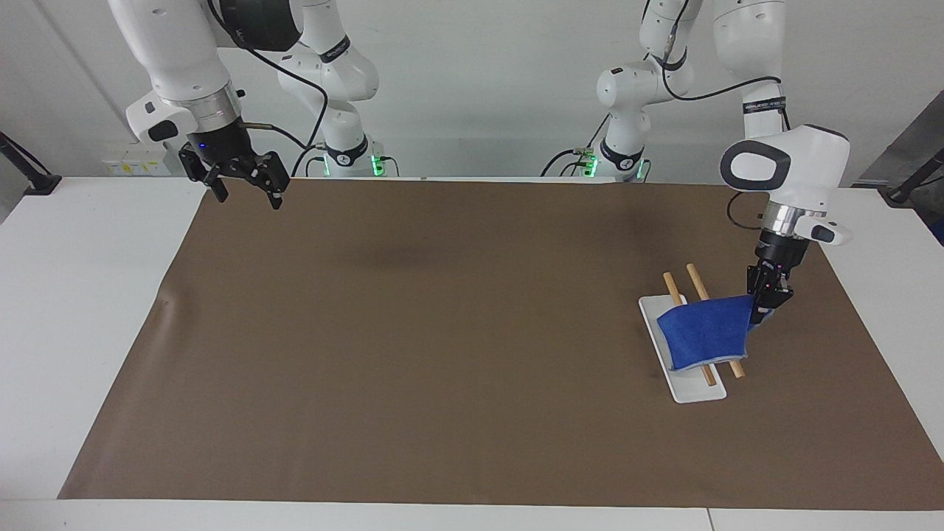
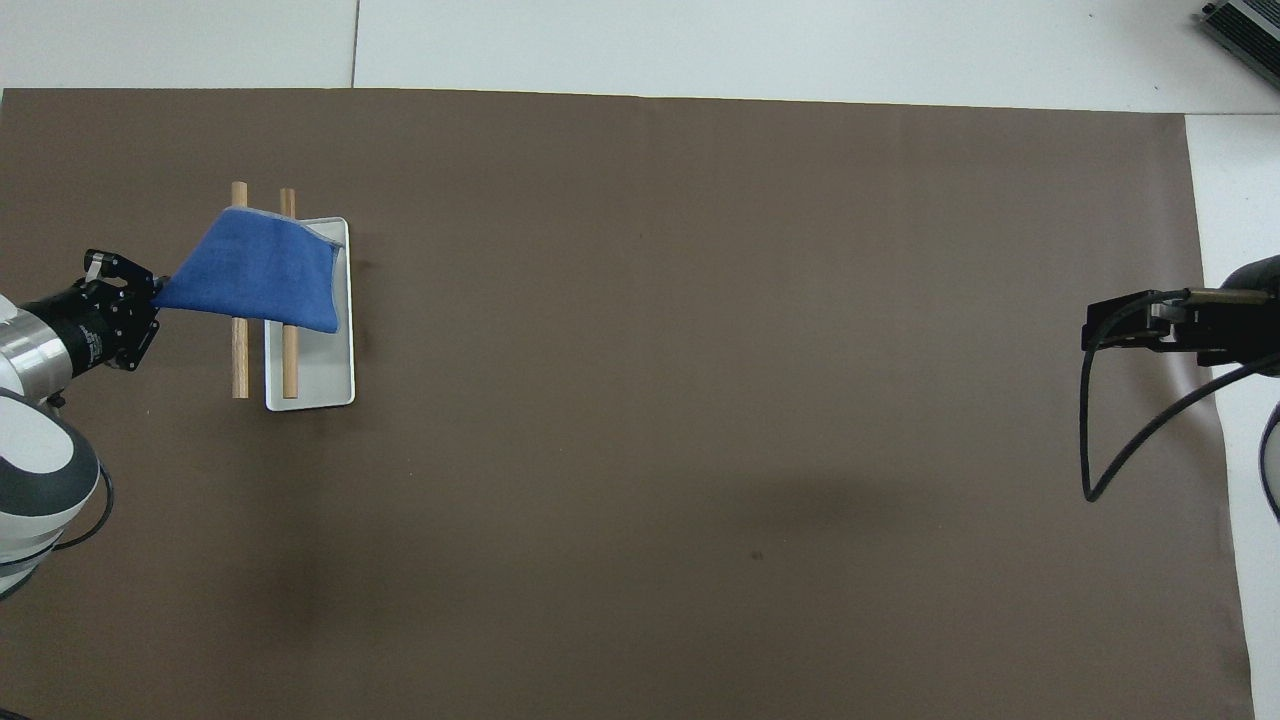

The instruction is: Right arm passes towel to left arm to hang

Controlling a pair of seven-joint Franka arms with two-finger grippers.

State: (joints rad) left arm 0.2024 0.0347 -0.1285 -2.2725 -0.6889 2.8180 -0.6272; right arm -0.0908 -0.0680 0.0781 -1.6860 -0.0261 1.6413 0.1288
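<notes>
From across the desk, my left pincer (image 1: pixel 767 301) is pinched tight on one corner of the blue towel (image 1: pixel 704 335), holding that corner out beside the two wooden rods (image 1: pixel 700 324). The rest of the cloth drapes over both rods and sags toward the white tray (image 1: pixel 693 391) that carries them, at my left arm's end of the brown mat (image 1: pixel 442 332). My right pincer (image 1: pixel 240 181) hangs spread and empty over the mat's edge nearest the robots, at the right arm's end, waiting well apart from the work.

From overhead, the left pincer (image 2: pixel 125 312) sits beside the rods, toward the end of the desk, and the towel (image 2: pixel 260 270) fans out from it across both rods (image 2: pixel 240 350) to reach the tray (image 2: pixel 310 385). The right pincer (image 2: pixel 1150 322) shows only at the edge of this view, jaws apart.

The towel looks light and limp to me: it folds wherever it is unsupported and follows the one corner I hold. I judge it unlikely to slip from a firm pinch, but it could slide off the smooth rods if the hang is uneven. A hemmed corner or edge is the place to grip it, as I do now.
</notes>
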